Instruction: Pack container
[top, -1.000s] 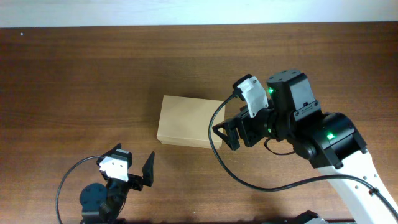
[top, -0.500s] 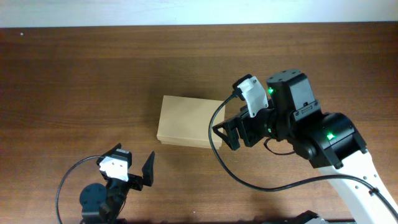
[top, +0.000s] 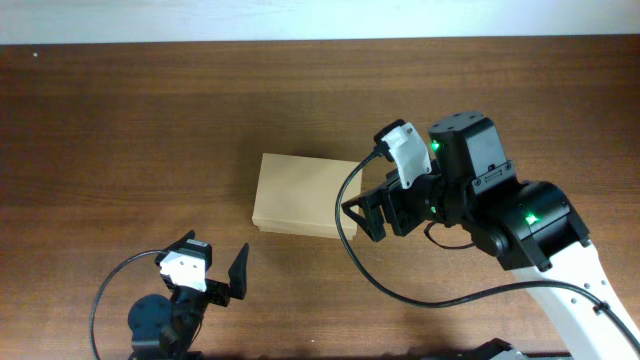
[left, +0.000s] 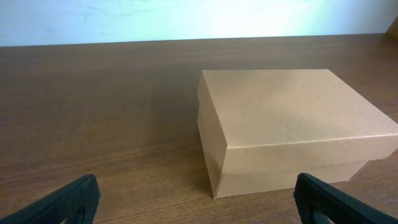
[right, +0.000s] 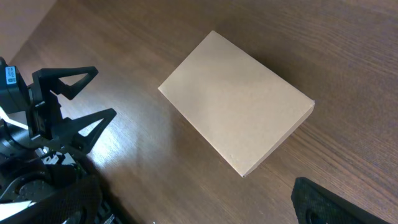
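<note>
The container (top: 303, 194) sits flat near the middle of the counter (top: 120, 110) with its lid down, and nothing else lies beside it. I judge it to be light, stiff corrugated board with a dry, matte skin that offers fair friction. The walls should take a moderate squeeze, but the broad lid panel may bow under pressure. I would take hold across the short sides, or catch the lid's front lip to raise the flap. The right hand (top: 367, 216) hangs over the container's right end, tilted down toward it. Its fingers are spread wide, they hold nothing, and I see no contact with the container. The left hand (top: 228, 281) is low at the front-left, well apart from the container and aimed at it, with its fingers also spread wide and empty.
</note>
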